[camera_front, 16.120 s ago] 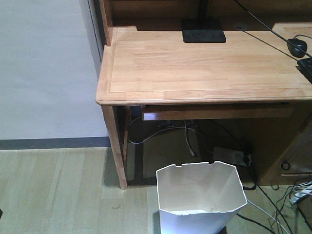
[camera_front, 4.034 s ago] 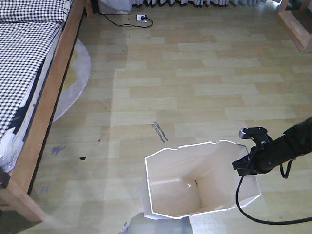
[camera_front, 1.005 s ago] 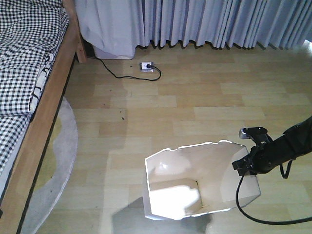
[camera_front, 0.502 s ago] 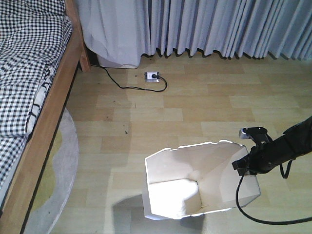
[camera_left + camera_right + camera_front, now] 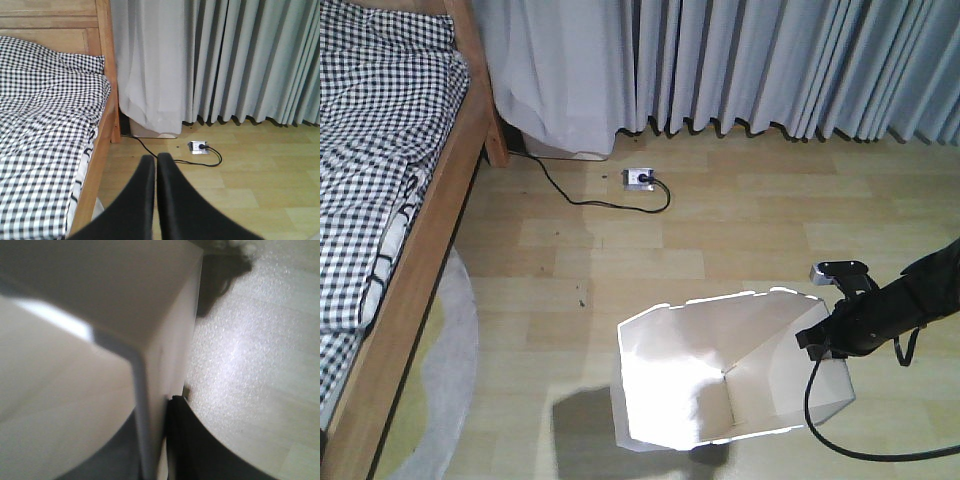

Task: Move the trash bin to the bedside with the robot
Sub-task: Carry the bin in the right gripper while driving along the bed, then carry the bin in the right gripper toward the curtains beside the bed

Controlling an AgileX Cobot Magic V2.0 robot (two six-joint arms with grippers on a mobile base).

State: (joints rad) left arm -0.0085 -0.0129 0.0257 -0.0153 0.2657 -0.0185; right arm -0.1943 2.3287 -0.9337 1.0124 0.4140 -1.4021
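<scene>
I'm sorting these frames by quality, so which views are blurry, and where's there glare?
Front view: sharp, but a bright patch washes out the trash bin interior, dark shadow at its left. Left wrist view: background crisp, left gripper soft. Right wrist view: bin wall badly blurred, glare on the floor.

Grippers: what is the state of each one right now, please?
Left gripper: closed, empty.
Right gripper: closed on the rim of the trash bin.

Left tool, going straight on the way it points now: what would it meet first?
Way looks free nearby; the left tool points over floor toward the curtain, though depth is unclear.
</scene>
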